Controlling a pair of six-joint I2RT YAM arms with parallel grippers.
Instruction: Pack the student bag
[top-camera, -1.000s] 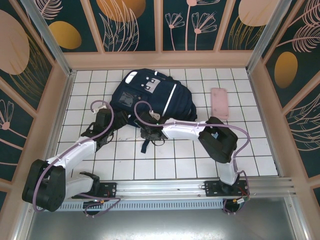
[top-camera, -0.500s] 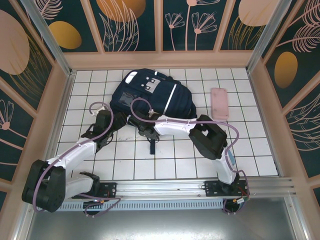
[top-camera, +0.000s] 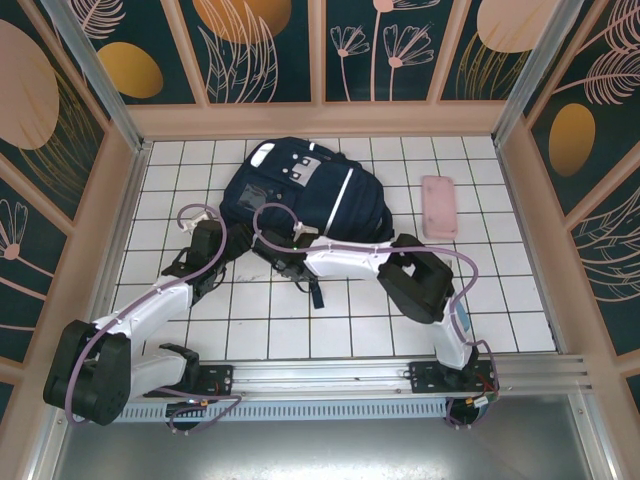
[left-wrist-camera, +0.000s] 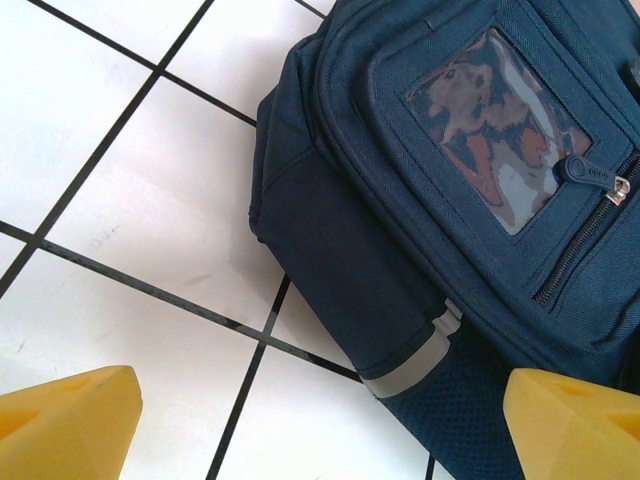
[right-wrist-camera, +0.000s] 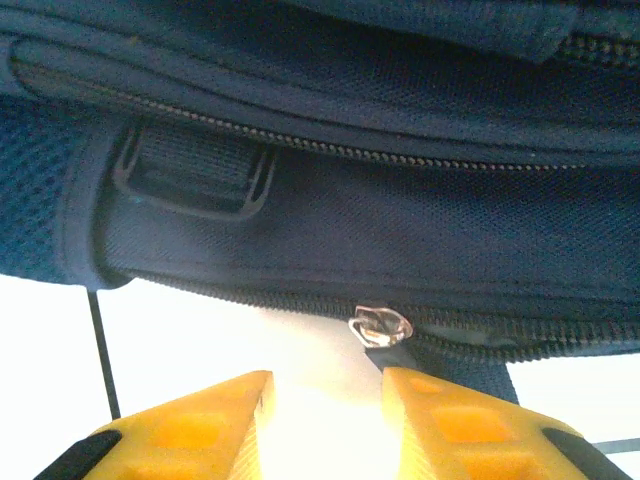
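Across the near edge of the bag (top-camera: 300, 190), lying toward the back of the white tiles (top-camera: 480, 290), the right arm (top-camera: 350, 258) folds and reaches left. The left arm (top-camera: 150, 305) stretches to the bag's near-left corner. Wrist views add detail: the left gripper (left-wrist-camera: 320, 405) is spread wide over that corner, while the right gripper (right-wrist-camera: 325, 392) is narrowly parted, gripping nothing, just below a zip slider (right-wrist-camera: 380, 326). Dark floral walls (top-camera: 250, 50) surround.

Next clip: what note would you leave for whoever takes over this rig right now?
Left gripper: open wide at a corner of the student bag, holding nothing.
Right gripper: jaws slightly apart, just short of a zip pull, nothing gripped.
The bag lies flat on the tiled table; a pink case sits apart to its right.
Done: nothing visibly packed. Left: open the zip, load, close.
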